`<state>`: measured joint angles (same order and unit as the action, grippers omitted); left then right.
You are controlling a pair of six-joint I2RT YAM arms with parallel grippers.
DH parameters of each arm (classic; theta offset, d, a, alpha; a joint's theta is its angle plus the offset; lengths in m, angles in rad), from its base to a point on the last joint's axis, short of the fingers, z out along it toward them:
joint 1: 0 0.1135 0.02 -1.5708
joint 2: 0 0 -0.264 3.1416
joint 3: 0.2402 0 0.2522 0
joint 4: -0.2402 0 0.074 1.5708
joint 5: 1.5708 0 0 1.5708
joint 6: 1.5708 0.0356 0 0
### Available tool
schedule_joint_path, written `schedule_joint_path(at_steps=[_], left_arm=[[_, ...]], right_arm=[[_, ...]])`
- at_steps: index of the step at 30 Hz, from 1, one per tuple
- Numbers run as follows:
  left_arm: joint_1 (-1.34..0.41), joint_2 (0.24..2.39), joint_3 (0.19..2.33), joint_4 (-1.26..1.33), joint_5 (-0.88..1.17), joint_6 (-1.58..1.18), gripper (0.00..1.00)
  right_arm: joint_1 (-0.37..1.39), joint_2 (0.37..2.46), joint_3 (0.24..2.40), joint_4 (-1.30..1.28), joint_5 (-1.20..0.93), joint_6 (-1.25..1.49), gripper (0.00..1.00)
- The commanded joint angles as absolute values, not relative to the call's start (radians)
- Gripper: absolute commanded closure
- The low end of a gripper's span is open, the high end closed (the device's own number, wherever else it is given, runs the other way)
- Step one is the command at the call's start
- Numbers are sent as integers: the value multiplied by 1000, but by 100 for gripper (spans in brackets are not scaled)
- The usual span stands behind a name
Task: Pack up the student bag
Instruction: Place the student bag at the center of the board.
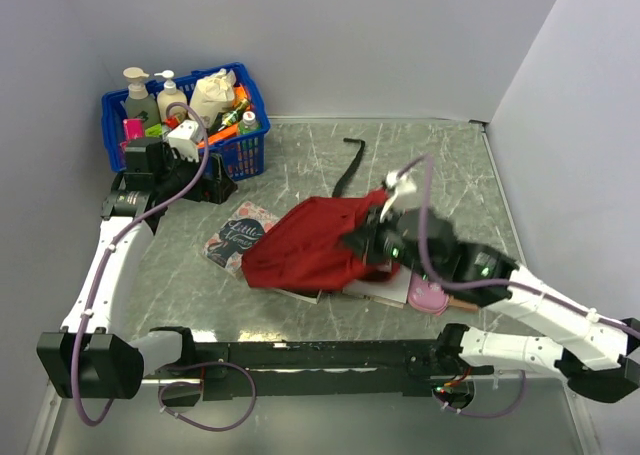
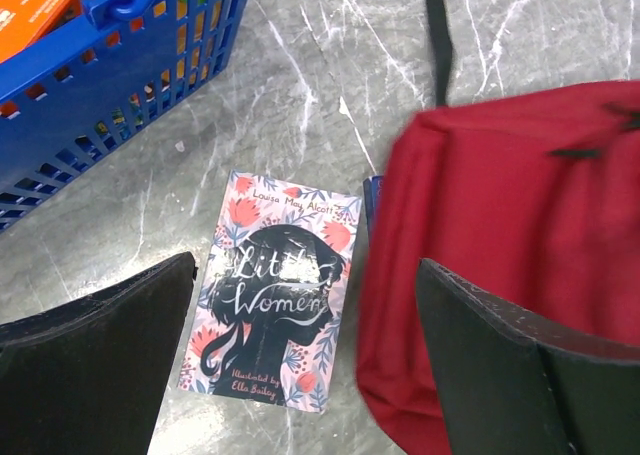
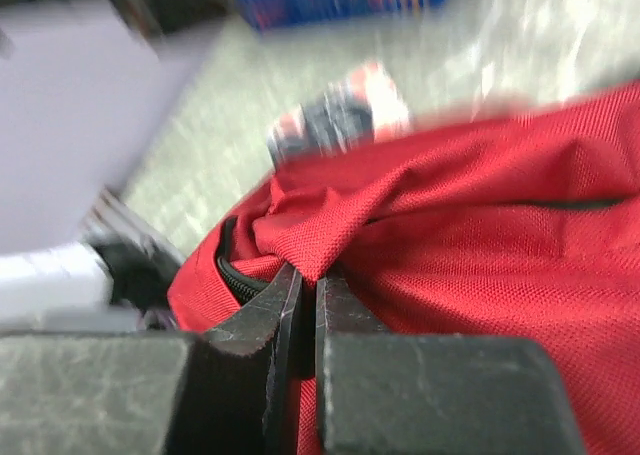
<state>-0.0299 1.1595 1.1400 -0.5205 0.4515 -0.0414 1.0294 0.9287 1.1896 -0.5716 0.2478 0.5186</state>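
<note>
The dark red student bag (image 1: pixel 305 245) lies on the marble table, its black strap (image 1: pixel 349 167) trailing toward the back. My right gripper (image 1: pixel 366 241) is shut on a pinched fold of the bag's red fabric (image 3: pixel 310 237) beside the black zipper (image 3: pixel 232 273). My left gripper (image 1: pixel 213 188) is open and empty, hovering above the "Little Women" book (image 2: pixel 273 289), with the bag (image 2: pixel 510 235) to its right. The book (image 1: pixel 237 233) lies just left of the bag.
A blue plastic basket (image 1: pixel 243 157) of bottles stands at the back left; it also shows in the left wrist view (image 2: pixel 110 85). A pink item (image 1: pixel 428 297) and flat books (image 1: pixel 385 287) lie under the right arm by the bag's right end.
</note>
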Motion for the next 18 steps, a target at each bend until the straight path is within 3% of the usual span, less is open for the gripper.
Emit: schedule_joint_path(at_steps=[1, 4, 5, 8, 10, 18], left_arm=[[-46, 1154, 1184, -486, 489, -41, 4], [-113, 1178, 1187, -480, 463, -18, 4], [-141, 1186, 1186, -479, 434, -11, 4], [-253, 1216, 1184, -460, 382, 31, 4], [-313, 1247, 1187, -451, 370, 38, 4], [-406, 1351, 1197, -367, 402, 144, 4]], right_arm=[[1127, 858, 950, -656, 334, 771, 100], [1228, 850, 832, -786, 316, 899, 89], [1264, 850, 822, -831, 325, 917, 63], [1334, 847, 833, -983, 357, 946, 27], [1342, 831, 870, -1058, 379, 943, 21], [1338, 773, 1119, -1136, 671, 903, 24]])
